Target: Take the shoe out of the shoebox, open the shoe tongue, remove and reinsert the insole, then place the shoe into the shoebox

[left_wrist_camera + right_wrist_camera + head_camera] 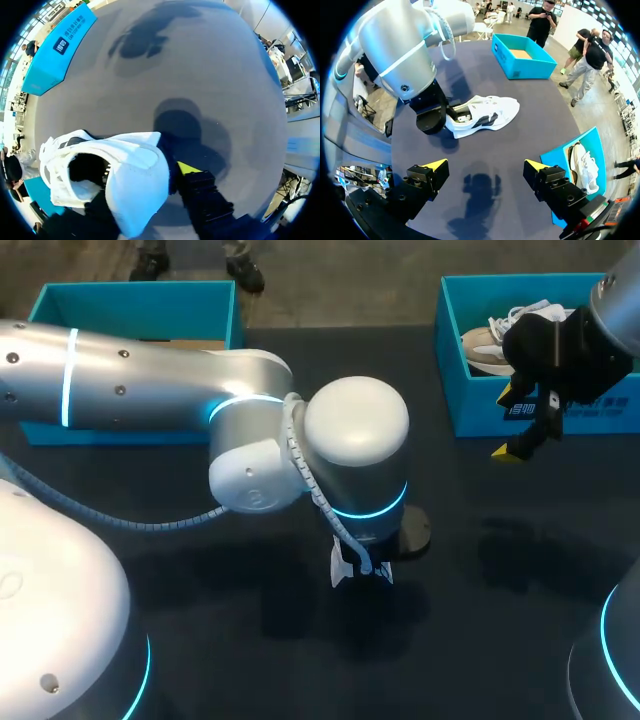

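A white shoe rests on the dark surface near its middle, out of either box. The left gripper pinches the shoe at its opening end, one yellow tip pressed against the outside; the left arm, reaching in from the left, covers most of the shoe from above. The right gripper hangs with fingers spread wide, holding nothing, just in front of the far-right blue shoebox, which contains a second shoe. Another blue shoebox sits far left.
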`<act>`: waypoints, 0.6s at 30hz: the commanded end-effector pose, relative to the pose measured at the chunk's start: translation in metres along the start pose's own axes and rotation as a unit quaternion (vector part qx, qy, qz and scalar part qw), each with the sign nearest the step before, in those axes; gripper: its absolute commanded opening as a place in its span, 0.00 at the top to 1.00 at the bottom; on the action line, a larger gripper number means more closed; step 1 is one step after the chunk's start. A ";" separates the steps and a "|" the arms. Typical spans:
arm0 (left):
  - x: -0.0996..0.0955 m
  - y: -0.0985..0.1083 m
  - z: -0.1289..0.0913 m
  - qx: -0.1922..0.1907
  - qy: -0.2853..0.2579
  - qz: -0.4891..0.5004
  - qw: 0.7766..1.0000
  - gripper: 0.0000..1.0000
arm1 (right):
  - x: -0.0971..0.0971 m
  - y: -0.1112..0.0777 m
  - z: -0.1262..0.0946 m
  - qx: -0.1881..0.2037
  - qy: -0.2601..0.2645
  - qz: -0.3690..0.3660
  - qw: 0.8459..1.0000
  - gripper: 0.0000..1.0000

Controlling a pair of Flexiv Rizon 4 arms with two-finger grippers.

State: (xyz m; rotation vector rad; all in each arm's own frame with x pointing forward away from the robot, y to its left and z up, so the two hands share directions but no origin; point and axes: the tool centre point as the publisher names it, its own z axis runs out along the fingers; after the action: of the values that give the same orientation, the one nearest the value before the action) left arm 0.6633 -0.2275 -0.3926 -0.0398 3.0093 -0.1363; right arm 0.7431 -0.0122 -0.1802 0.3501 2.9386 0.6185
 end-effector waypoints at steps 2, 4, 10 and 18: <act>0.002 0.004 0.002 0.001 0.007 -0.003 1.000 1.00 | 0.000 0.001 0.001 0.002 0.000 0.001 1.000 0.00; 0.004 0.006 0.003 0.006 0.012 -0.006 1.000 1.00 | 0.000 0.001 0.001 0.002 0.000 0.001 1.000 0.00; 0.009 0.010 -0.005 0.011 0.027 -0.009 1.000 1.00 | 0.000 0.001 0.001 0.002 0.000 0.001 1.000 0.00; 0.007 0.012 -0.046 -0.004 0.056 0.000 0.998 1.00 | 0.000 0.001 0.001 0.002 0.000 0.001 1.000 0.00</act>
State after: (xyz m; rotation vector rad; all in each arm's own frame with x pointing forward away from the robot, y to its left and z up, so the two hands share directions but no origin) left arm 0.6470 -0.2185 -0.3780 -0.0383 3.1103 -0.1421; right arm 0.7431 -0.0122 -0.1802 0.3502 2.9386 0.6185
